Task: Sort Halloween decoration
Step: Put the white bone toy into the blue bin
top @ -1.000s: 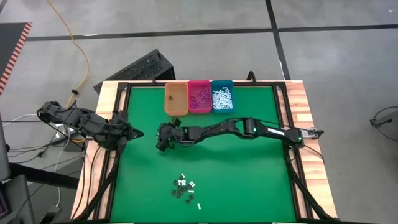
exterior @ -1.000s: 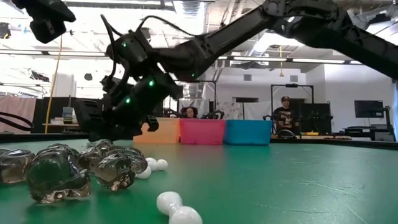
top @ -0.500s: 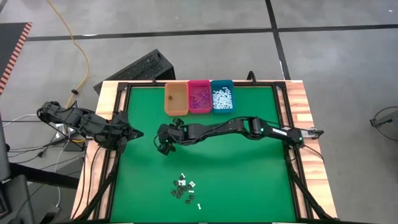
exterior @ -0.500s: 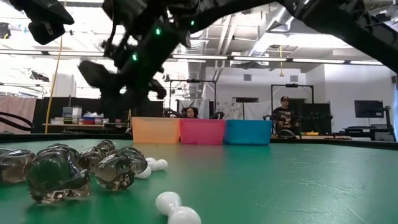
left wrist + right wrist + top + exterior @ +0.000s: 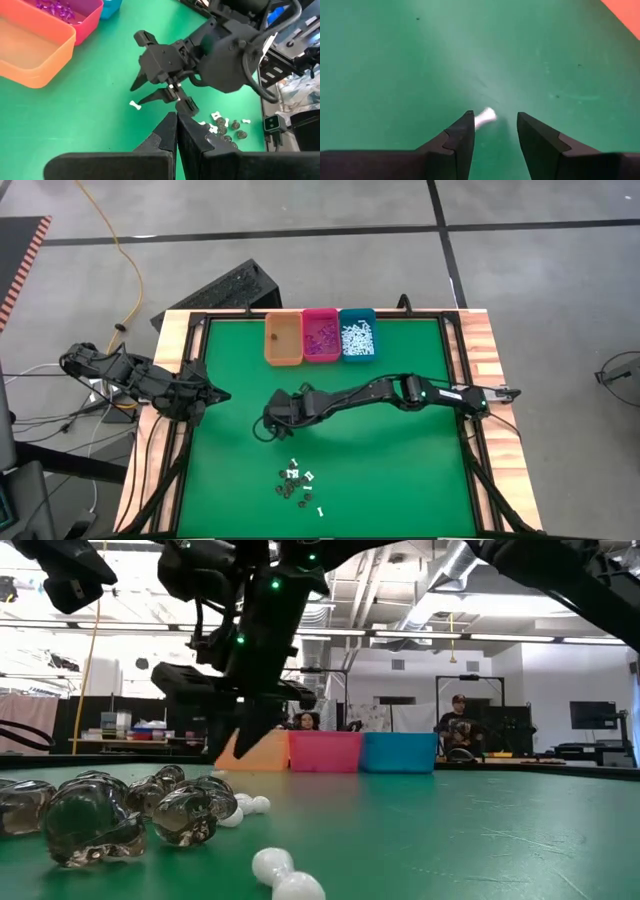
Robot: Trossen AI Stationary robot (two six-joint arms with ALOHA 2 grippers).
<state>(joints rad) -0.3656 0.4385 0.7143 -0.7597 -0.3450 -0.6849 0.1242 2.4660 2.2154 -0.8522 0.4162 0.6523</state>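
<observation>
Three bins point(image 5: 321, 337) — orange, pink, teal. One white stick point(image 5: 484, 118) lies flat on the green tabletop point(image 5: 400, 470), just inside one finger point(image 5: 460, 137) of the part-open right claw point(image 5: 495, 131). The left claw point(image 5: 176, 131) — clenched, empty — waits beside it.

We see a green mat point(image 5: 400, 460) covering a table with wooden edges point(image 5: 488, 340). At its far side an orange bin point(image 5: 283, 340), a pink bin point(image 5: 321, 335) and a teal bin point(image 5: 357, 333) stand touching in a row. A yellow cable point(image 5: 118, 250) runs across the grey floor. Beyond the table we see two people point(image 5: 458, 725) seated.
</observation>
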